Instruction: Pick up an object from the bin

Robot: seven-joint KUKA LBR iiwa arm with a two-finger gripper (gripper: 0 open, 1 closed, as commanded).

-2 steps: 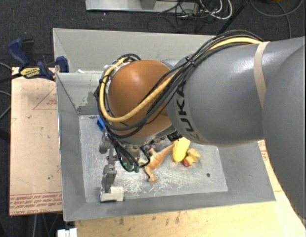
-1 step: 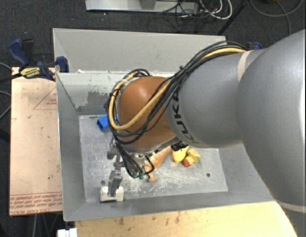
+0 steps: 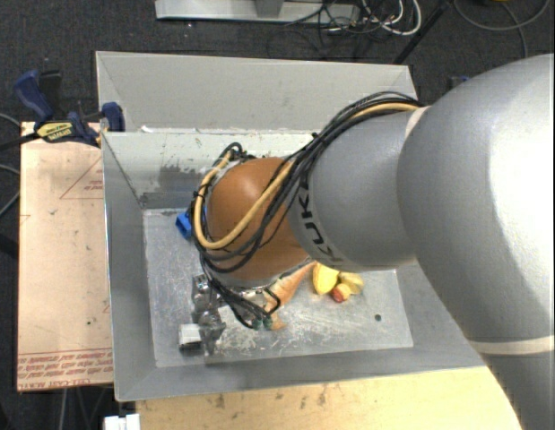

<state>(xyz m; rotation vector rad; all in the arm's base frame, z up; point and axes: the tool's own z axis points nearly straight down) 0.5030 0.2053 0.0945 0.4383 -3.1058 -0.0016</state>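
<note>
Yellow fruits [image 3: 325, 280], perhaps two; one orange cone [image 3: 293, 283].

A robotics lab: a big grey industrial arm [image 3: 438, 195] reaches into a grey metal bin [image 3: 125, 267] set over dark carpeted floor [image 3: 44, 25], with a tangle of cables [image 3: 385, 7] and a metal stand foot [image 3: 250, 5] lying behind it

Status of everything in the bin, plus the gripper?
gripper: down at the bin floor, lower left of the view.
blue thing: on the floor at left, half hidden under the arm.
orange cone: lying flat, partly under the arm.
yellow thing: lying close beside the cone.
</note>
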